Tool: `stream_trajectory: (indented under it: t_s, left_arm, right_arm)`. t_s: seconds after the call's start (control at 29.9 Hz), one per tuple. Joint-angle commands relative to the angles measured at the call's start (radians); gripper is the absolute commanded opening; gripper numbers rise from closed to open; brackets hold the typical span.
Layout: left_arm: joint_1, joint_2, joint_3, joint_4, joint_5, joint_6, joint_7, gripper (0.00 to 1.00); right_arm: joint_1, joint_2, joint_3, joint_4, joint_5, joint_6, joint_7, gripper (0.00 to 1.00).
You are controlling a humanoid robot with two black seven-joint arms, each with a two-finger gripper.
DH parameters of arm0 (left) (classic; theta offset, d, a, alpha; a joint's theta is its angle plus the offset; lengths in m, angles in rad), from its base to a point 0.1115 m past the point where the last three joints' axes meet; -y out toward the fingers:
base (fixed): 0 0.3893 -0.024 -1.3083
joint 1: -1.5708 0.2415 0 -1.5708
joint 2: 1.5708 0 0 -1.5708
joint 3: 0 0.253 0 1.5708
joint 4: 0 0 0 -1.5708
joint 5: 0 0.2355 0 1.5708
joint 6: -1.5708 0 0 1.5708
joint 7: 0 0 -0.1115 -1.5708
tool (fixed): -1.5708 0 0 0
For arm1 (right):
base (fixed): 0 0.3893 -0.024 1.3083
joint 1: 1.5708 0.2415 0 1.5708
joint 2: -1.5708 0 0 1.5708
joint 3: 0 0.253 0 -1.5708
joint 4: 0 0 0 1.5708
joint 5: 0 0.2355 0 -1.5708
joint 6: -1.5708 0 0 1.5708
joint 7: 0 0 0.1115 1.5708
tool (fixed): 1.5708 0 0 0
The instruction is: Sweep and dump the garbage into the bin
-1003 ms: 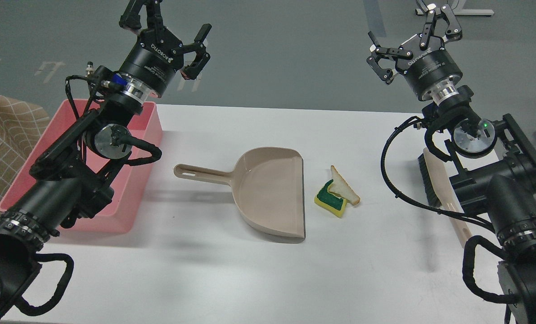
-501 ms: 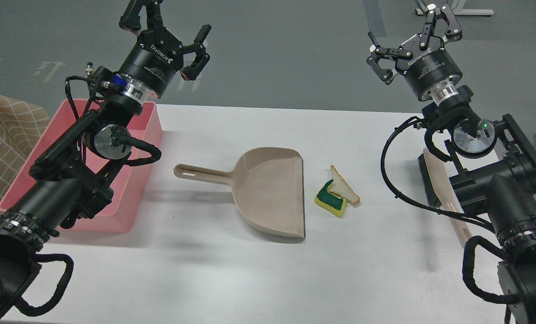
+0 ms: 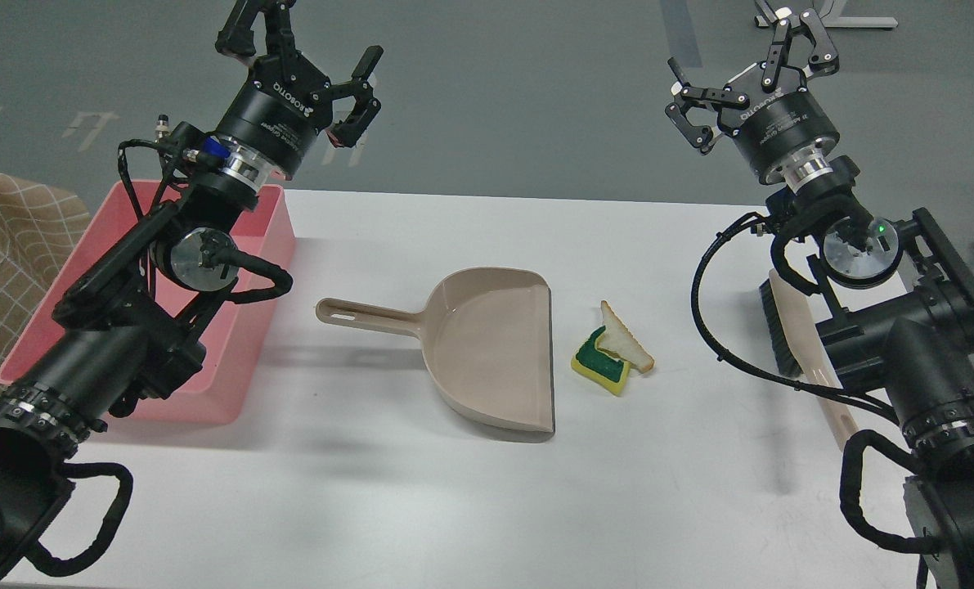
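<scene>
Nothing has moved on the desk. Left gripper [image 3: 311, 37] and right gripper [image 3: 748, 53] still hover, fingers apart, empty. Garbage [image 3: 612, 352] unswept mid-desk beside dustpan [image 3: 487, 352]; sweep not started.

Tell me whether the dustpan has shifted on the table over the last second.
No. The dustpan lies where it did: its handle points toward the pink bin, its straight lip faces the sponge and bread slice, with the same gaps.

sponge [image 3: 600, 364] and bread slice [image 3: 626, 337] touching, just right of dustpan [image 3: 487, 348] on table [image 3: 454, 507].
</scene>
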Motion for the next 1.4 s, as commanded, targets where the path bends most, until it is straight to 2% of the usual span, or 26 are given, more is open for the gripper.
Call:
stream_trajectory:
  t_s: [0.0,0.7,1.04,1.14,1.27,1.37]
  left_arm:
    - [0.000,0.000,0.001,0.000,0.002,-0.002,0.002,0.98]
    - [0.008,0.023,0.006,-0.012,0.015,0.017,-0.003,0.98]
    - [0.008,0.031,0.009,-0.028,0.017,0.050,-0.003,0.98]
    - [0.008,0.048,0.024,-0.057,0.063,0.119,-0.006,0.97]
    - [0.034,0.075,0.049,-0.208,0.325,0.366,-0.012,0.98]
    - [0.104,0.077,0.049,-0.318,0.386,0.485,-0.009,0.98]
  right_arm:
    - [-0.003,0.000,0.000,0.001,-0.001,0.000,0.000,1.00]
    - [-0.001,-0.002,0.000,0.003,-0.001,0.000,0.000,1.00]
    - [-0.004,-0.005,0.000,0.003,-0.001,0.000,0.000,1.00]
    - [-0.004,-0.006,0.000,0.003,-0.001,0.000,0.000,1.00]
    - [-0.004,-0.006,0.000,0.003,-0.001,0.000,0.000,1.00]
    - [-0.006,-0.006,0.000,0.003,-0.001,0.000,0.000,1.00]
